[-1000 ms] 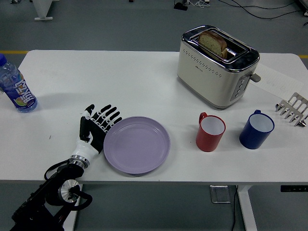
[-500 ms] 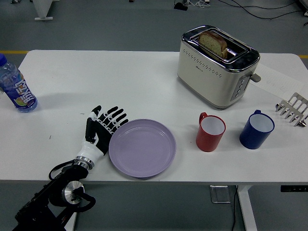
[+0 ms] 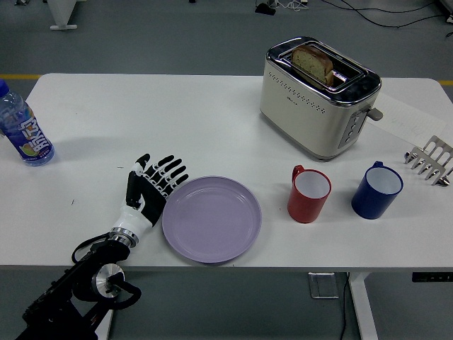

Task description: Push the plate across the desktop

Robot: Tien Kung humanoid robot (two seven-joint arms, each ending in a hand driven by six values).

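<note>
While your left robot hand [image 3: 150,188] lies flat on the counter [image 3: 212,120] with its fingers spread and holding nothing, its little-finger side rests against the left rim of the purple plate [image 3: 211,219]. You can see that the plate sits a little further right than half a second ago, and clearly further right than a second ago, nearer the red mug [image 3: 309,193]. Your hand has followed it rightward by about the same amount. Nothing else has shifted: the blue mug [image 3: 377,190], the toaster [image 3: 318,96] with its bread, the water bottle [image 3: 23,127] and the metal rack [image 3: 430,161] sit as before.
</note>
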